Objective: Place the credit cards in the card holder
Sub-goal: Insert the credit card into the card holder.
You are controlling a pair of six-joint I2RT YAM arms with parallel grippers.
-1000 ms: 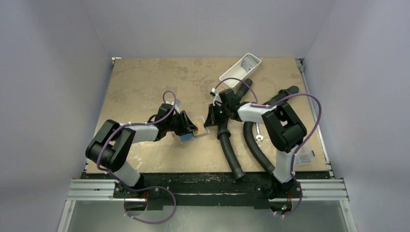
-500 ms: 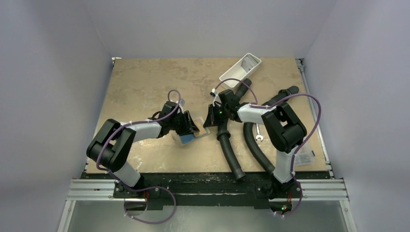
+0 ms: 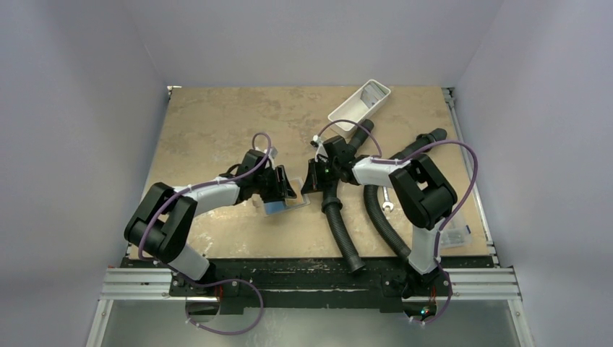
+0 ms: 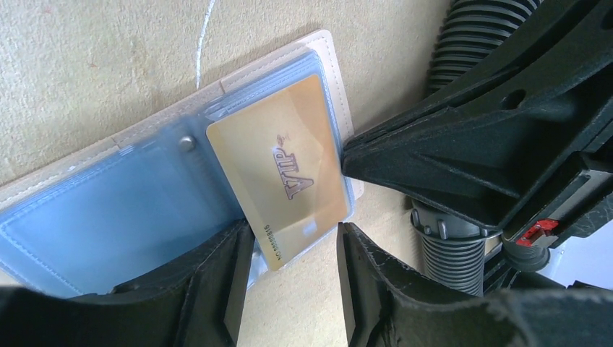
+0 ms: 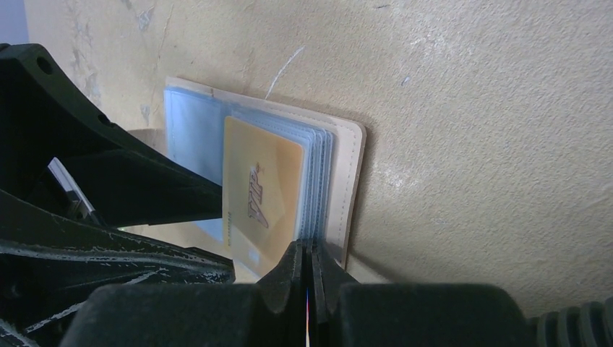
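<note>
The tan two-leaf card holder lies open on the sandy table. My right gripper is pinched closed and presses its 3 o'clock edge so it can't slide. The orange-tan plastic card sits in a pocket, and my left gripper stands apart around its 6 o'clock end, not squeezing

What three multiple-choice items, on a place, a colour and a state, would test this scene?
1. Where is the white rectangular plastic tray? A) far side of the tan table B) near edge C) on the floor
2. What colour is the plastic card lettered VIP? A) black B) gold-tan C) green
3. How is the right pincer? A) wide open B) half open C) shut
Answers: 1 A, it sits by the far edge; 2 B, its face is gold-tan; 3 C, its fingertips meet without gap.
</note>
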